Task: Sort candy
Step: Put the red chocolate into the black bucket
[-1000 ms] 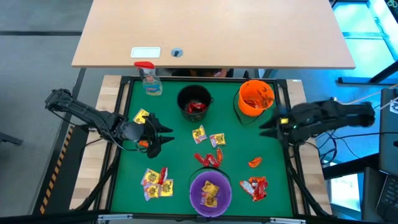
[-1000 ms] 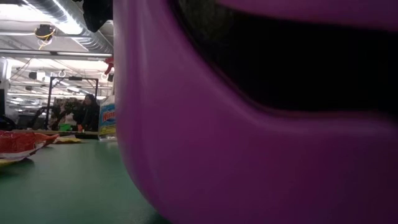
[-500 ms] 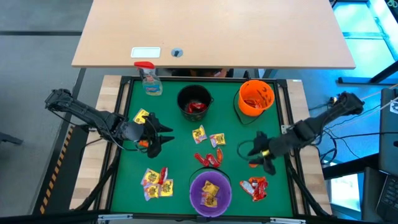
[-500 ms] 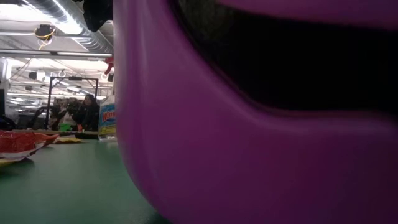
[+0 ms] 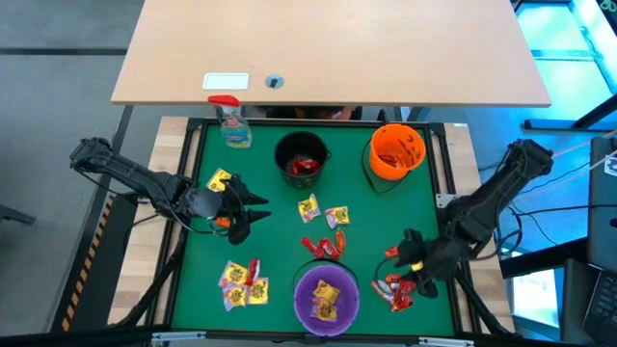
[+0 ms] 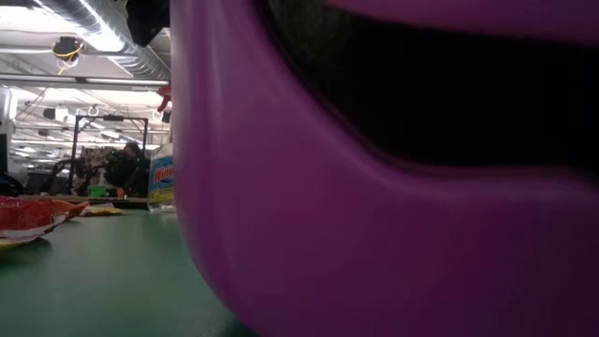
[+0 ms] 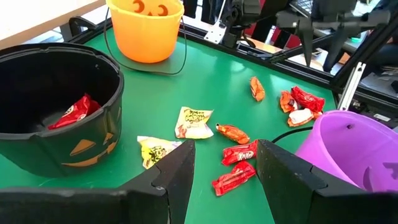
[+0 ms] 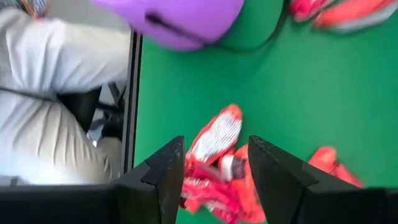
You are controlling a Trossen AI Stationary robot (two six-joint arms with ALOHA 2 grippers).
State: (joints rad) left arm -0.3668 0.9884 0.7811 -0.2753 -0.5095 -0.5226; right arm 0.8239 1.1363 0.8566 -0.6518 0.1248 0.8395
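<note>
Candy lies scattered on the green mat: yellow packets, red ones, a mixed heap and a red heap at the near right. My right gripper hangs open well above that red heap, pointing steeply down, fingers either side of it and apart from it. My left gripper waits open at the mat's left, with nothing between its fingers. The black bucket holds red candy, the orange bucket orange candy, the purple bowl yellow candy.
A spray bottle with a red trigger stands at the far left corner. The purple bowl fills most of the low view. A raised black frame borders the mat. A person's light trousers show beyond the near edge.
My right gripper has swung from beside the orange bucket at the right edge toward the table's near edge and down, tipping steeper, and now hangs over the red heap at the near right. Its fingers have stayed open.
</note>
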